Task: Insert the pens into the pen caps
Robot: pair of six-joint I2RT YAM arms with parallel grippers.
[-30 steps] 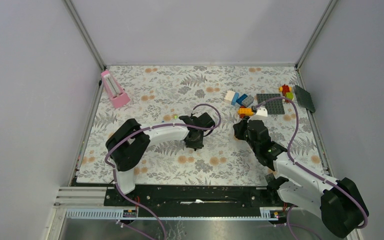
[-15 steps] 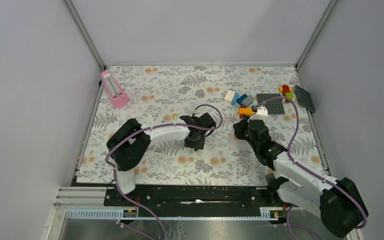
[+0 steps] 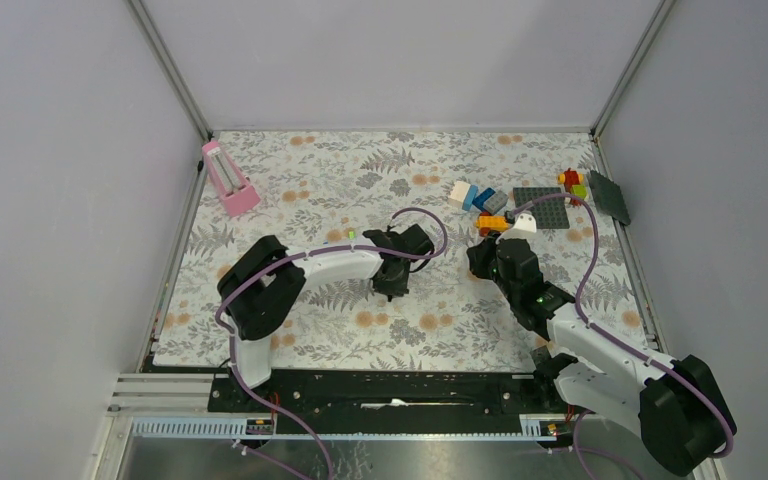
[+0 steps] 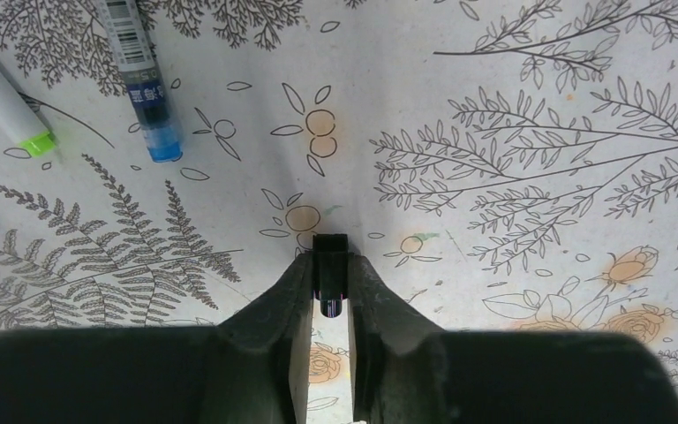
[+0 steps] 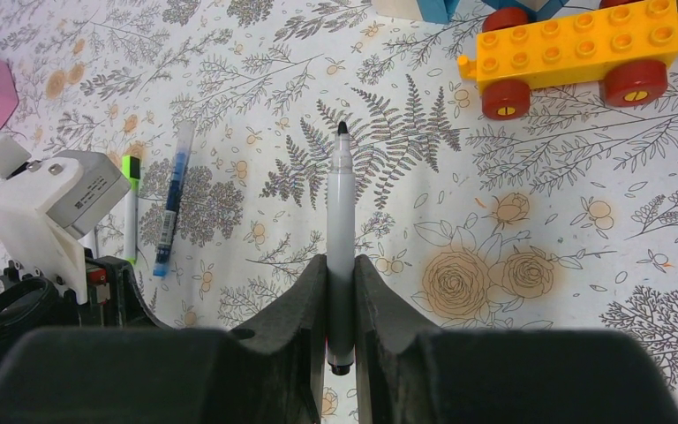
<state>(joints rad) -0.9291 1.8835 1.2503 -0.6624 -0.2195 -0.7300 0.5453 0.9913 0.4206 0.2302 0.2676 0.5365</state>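
My left gripper [image 4: 329,262] is shut on the black pen cap [image 4: 329,246], held low over the floral mat. My right gripper [image 5: 341,262] is shut on a white-barrelled pen [image 5: 341,194] whose black tip points away from me. In the top view the left gripper [image 3: 391,277] and right gripper [image 3: 481,262] face each other mid-table, apart. A white pen with a green end [image 4: 9,110] and a pen with a light blue end [image 4: 146,88] lie on the mat beyond the left gripper. Both also show in the right wrist view: the green one [image 5: 131,212] and the blue one [image 5: 172,199].
A yellow wheeled toy brick [image 5: 574,53] lies ahead right of the right gripper. More coloured bricks [image 3: 478,197] and a dark baseplate [image 3: 545,207] sit at the back right. A pink holder [image 3: 228,180] stands at the back left. Grey walls enclose the mat.
The left arm has barely moved, still holding the cap. The right arm has barely moved.
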